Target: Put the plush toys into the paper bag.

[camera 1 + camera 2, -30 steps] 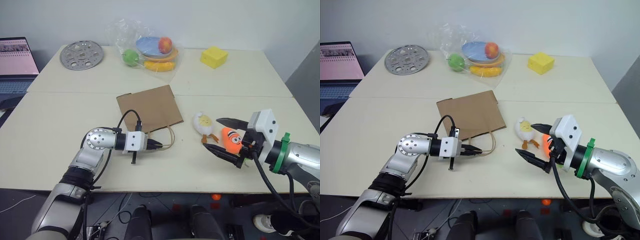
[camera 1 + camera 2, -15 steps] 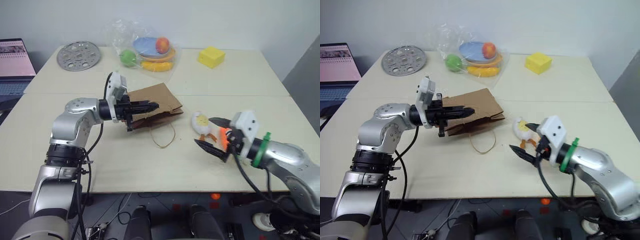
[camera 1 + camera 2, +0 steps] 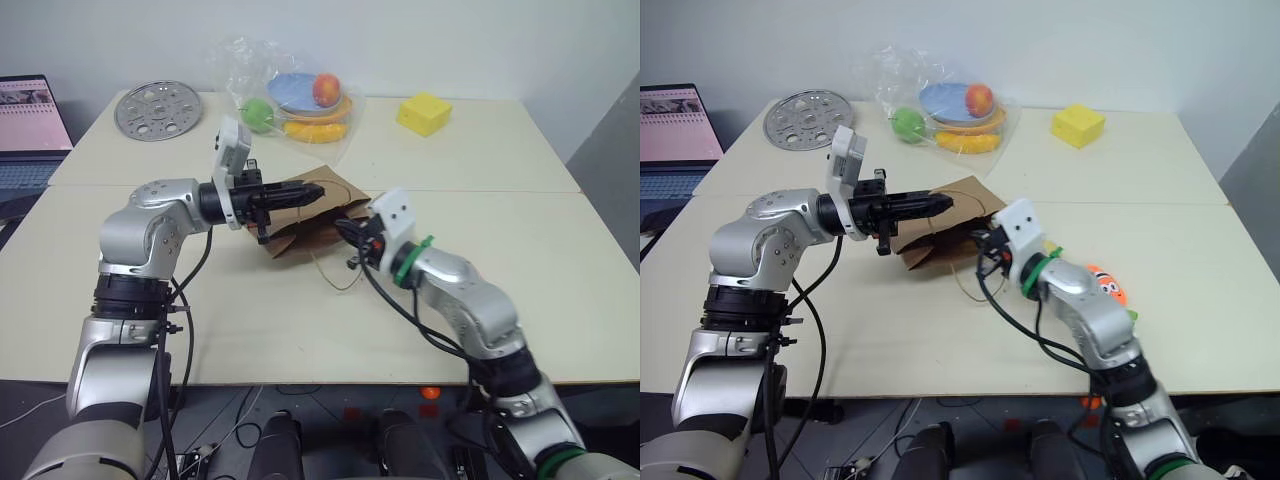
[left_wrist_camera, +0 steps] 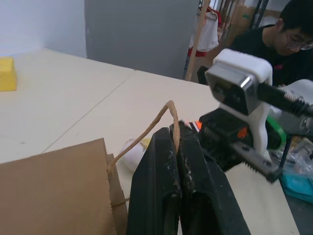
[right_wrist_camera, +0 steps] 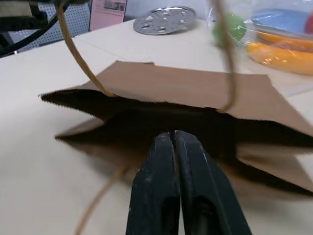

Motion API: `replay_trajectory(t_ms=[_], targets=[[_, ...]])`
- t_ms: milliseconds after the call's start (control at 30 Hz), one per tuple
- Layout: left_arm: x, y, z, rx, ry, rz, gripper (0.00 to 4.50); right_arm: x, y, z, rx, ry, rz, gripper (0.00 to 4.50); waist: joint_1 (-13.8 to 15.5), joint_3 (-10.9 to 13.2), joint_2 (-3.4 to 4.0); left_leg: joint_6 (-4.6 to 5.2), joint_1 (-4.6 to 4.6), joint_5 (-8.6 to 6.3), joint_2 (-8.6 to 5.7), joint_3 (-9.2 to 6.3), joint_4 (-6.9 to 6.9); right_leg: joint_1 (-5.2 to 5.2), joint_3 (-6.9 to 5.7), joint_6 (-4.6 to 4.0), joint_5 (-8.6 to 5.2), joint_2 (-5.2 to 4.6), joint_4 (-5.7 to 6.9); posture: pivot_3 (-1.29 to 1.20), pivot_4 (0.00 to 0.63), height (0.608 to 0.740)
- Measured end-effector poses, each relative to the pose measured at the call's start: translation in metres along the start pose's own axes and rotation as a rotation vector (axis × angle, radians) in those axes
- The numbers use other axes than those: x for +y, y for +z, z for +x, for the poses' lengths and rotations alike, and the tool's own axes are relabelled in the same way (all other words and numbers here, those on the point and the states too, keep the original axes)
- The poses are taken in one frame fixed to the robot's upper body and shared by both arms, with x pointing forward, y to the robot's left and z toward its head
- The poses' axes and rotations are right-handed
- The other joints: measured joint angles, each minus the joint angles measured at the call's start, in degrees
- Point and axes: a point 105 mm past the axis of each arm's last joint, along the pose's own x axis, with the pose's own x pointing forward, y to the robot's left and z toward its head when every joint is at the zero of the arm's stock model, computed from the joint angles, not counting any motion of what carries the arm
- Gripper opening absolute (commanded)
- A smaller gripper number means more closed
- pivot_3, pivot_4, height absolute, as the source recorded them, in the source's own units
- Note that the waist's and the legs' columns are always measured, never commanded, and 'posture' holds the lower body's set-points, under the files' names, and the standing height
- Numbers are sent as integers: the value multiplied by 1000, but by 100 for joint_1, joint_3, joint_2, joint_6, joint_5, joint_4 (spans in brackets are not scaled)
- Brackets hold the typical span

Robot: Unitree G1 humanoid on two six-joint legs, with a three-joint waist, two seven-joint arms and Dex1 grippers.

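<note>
Step in hand: opening the bag, no toy loaded yet.

Your left gripper (image 3: 314, 191) has its fingers clamped on the top handle (image 4: 165, 113) of the paper bag (image 3: 298, 238). It holds that side up off the table (image 3: 250, 330), so the mouth gapes sideways toward your right arm. The other handle (image 3: 334, 279) lies slack on the table in front of the mouth.

Your right gripper (image 3: 342, 230) sits right at the bag's mouth with its fingers pressed together. The right wrist view shows nothing between them, just the dark opening ahead. I can't tell whether the tips touch the lower lip.

Toys: the carrot toy (image 3: 1106, 284) lies on the table well to the right of the bag, partly hidden behind your right forearm. The egg toy is probably the pale blur (image 4: 127, 150) past the bag's edge in the left wrist view, close to the mouth; not certain.

Next move, as I judge it:
- Keep the left grip and its height, or the mouth collapses.
- If you meant to widen the mouth, nudge the lower lip down with the closed right tips.
- Otherwise back the right gripper out, spread its fingers and take the nearer toy.
- Feed it in level through the mouth and watch the slack handle, which could snag the fingers.
</note>
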Motion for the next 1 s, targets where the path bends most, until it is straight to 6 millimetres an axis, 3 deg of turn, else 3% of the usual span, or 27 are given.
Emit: replay_trajectory(t_ms=[167, 300, 333, 433, 633, 900, 1000], targets=[[2, 4, -3, -11, 23, 6, 0, -8, -29, 33, 64, -77, 18, 18, 3, 0, 0, 0, 0, 0, 0, 0, -3, -1, -2, -11, 9, 0, -1, 0, 150, 740], [8, 17, -13, -40, 61, 7, 0, -8, -71, 47, 192, -131, 78, 18, -14, 1, 0, 0, 0, 0, 4, -2, -9, -6, -3, -11, 10, 2, 2, 0, 150, 740], [12, 23, -16, -53, 83, 12, 0, -7, -71, 49, 188, -131, 77, 18, -14, 1, 0, 0, 0, 0, 4, -3, -9, -6, -5, -11, 10, 3, 2, 0, 150, 740], [23, 48, -21, -117, 143, 46, 0, -7, -71, 54, 199, -132, 63, 18, -14, 1, -1, -1, 0, 0, 5, -5, -7, -5, -6, -9, 11, 4, 3, 0, 150, 740], [51, 118, -37, -347, 339, 151, 0, -6, -70, 55, 188, -130, 79, 18, -17, 0, -1, -1, 1, 0, 5, -6, -9, -4, -7, -6, 13, 5, 1, 0, 150, 740], [62, 112, -42, -366, 411, 158, 0, -11, -71, 53, 199, -144, 96, 18, -40, 1, -1, -1, 0, 0, 5, -7, -13, -6, -8, -5, 14, 5, 3, 0, 150, 740], [60, 94, -44, -319, 408, 158, 0, -12, -68, 51, 183, -139, 115, 18, -43, 1, -1, -1, 0, 0, 5, -6, -13, -6, -7, -5, 15, 5, 3, 0, 150, 740]])
